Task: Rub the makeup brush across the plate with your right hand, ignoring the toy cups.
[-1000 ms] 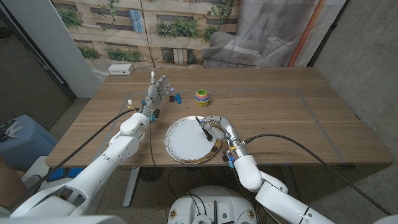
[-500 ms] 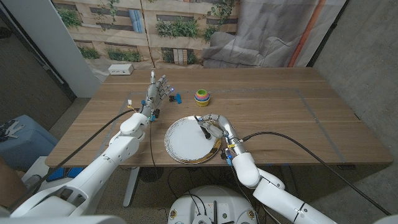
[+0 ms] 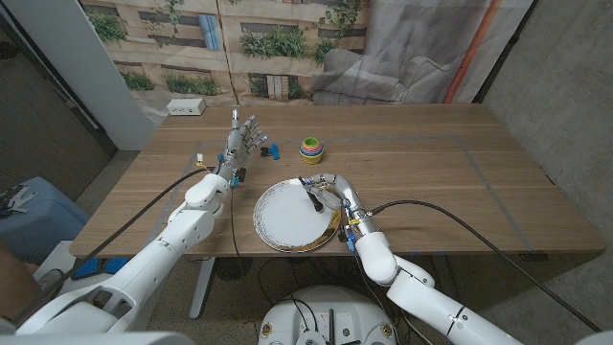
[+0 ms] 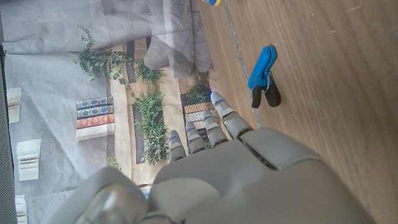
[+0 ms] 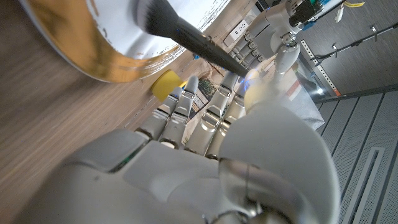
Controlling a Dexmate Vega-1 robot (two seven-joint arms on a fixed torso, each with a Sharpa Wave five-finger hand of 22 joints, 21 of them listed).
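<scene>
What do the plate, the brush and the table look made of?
Plate: glossy white with a gold rim, likely glazed ceramic, though plastic is possible. Brush: dark smooth handle, probably plastic or lacquered wood, with soft dark bristles with pale tips, held by the right hand. Table: matte wood grain, wood or laminate.

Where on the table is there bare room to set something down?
The whole right half of the table, beyond the right hand, is bare wood. The near-left corner in front of the left arm is free too. It is crowded mid-table: plate, brush, toy cups, blue clip and left hand.
</scene>
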